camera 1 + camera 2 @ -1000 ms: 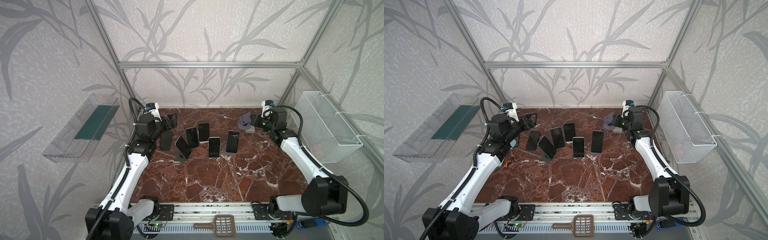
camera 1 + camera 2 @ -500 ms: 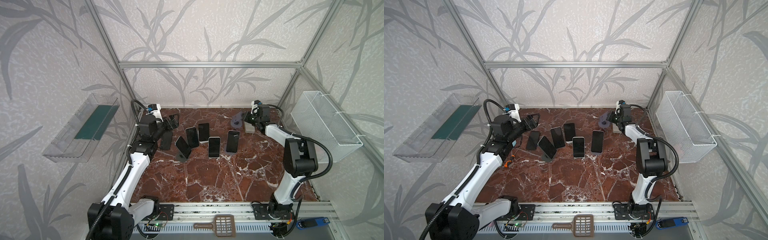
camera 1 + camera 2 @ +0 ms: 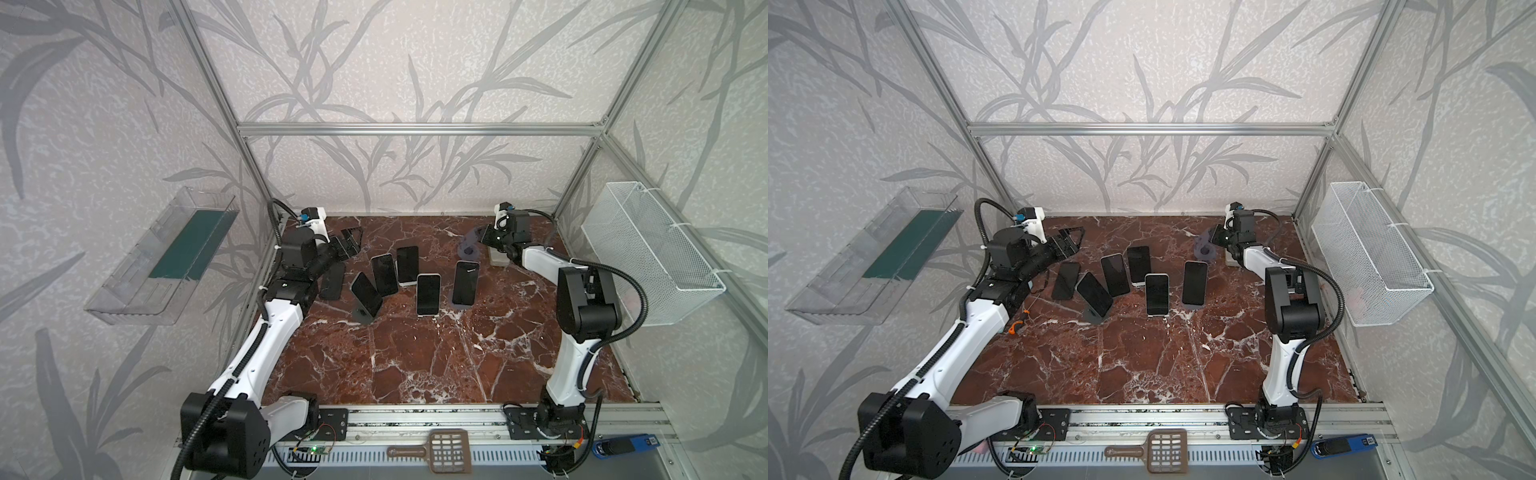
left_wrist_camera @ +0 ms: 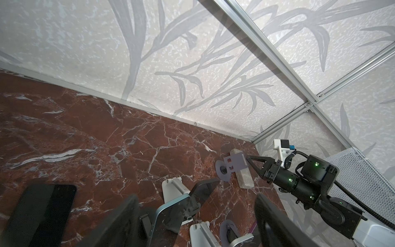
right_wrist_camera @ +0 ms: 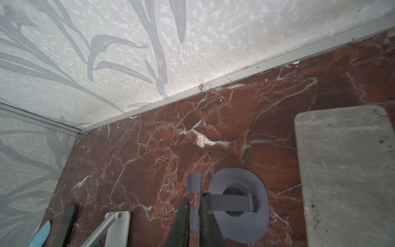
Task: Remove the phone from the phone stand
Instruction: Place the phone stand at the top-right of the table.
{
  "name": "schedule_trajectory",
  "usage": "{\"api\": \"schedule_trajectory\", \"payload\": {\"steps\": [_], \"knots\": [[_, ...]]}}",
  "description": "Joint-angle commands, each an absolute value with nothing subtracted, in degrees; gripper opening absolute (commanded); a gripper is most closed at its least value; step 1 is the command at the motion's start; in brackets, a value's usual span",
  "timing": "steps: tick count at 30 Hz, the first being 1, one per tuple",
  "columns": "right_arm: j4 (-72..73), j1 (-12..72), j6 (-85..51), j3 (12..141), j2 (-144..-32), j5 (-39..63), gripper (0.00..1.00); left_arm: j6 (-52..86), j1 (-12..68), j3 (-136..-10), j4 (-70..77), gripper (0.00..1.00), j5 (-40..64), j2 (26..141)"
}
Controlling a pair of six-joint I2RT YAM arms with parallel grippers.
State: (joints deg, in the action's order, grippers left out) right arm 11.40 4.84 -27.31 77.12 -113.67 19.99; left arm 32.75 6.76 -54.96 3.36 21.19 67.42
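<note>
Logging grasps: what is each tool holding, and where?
Left tool open, holding nothing. Right tool straddles the purple phone stand at its plate edge; grip cannot be told.

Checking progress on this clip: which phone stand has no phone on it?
The purple stand at the back, by the right hand; the other stands hold phones.

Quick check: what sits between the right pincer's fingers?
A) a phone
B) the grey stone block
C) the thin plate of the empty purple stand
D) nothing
C: in the right wrist view the right pincer straddles the thin plate of the purple stand, which holds no phone.
</note>
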Motion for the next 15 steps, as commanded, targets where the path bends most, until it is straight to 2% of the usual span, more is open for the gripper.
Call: {"api": "schedule_trajectory", "payload": {"steps": [1, 10, 15], "knots": [[11.17, 5.04, -25.81, 77.72, -112.94, 19.29, 0.25, 33.38, 7.03, -54.54, 4.74, 0.85, 21.46, 67.08], [7.30, 5.06, -23.69, 79.21, -107.49, 18.44, 0.47, 31.33, 8.16, -54.53, 2.49, 0.86, 16.80, 64.85], [6.94, 5.02, -24.73, 77.68, -102.31, 16.91, 0.64, 30.86, 8.25, -54.68, 0.43, 0.85, 13.08, 63.66]]}}
